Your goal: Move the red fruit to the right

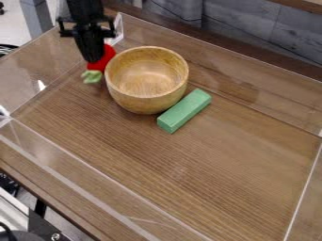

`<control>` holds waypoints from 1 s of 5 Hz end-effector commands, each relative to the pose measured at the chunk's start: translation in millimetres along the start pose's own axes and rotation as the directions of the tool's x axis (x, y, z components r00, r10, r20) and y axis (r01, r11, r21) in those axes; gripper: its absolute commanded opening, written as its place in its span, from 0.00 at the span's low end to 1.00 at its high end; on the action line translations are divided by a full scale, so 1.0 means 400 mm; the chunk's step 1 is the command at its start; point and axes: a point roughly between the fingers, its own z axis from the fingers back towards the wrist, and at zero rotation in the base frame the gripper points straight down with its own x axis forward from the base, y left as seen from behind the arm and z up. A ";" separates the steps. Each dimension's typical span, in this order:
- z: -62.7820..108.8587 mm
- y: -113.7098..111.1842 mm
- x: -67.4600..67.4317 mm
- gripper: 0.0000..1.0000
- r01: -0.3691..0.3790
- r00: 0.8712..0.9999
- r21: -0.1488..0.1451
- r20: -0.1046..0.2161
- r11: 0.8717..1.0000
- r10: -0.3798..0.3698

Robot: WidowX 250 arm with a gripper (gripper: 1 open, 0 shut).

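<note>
While fingers clamp it, the red fruit hangs above the table.

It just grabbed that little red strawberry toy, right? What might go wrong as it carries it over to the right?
1. The tool is shut on the small red strawberry-like fruit, whose green cap hangs below; a shallow grip might let it slip out.
2. The round wooden bowl sits immediately to the right, so a low path could knock its rim or drop the fruit inside.
3. The green rectangular block lies beyond the bowl and could be bumped on landing.
</note>
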 end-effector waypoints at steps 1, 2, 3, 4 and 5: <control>0.115 -0.084 0.011 0.00 0.037 0.996 0.011 0.081 0.999 -0.038; 0.144 -0.193 0.017 0.00 0.084 0.993 -0.001 0.085 0.996 -0.083; 0.106 -0.314 0.014 0.00 0.180 0.981 0.003 0.069 0.984 -0.179; 0.048 -0.426 0.012 0.00 0.284 0.958 0.015 0.046 0.959 -0.285; 0.022 -0.522 -0.001 0.00 0.322 0.946 0.017 0.033 0.947 -0.322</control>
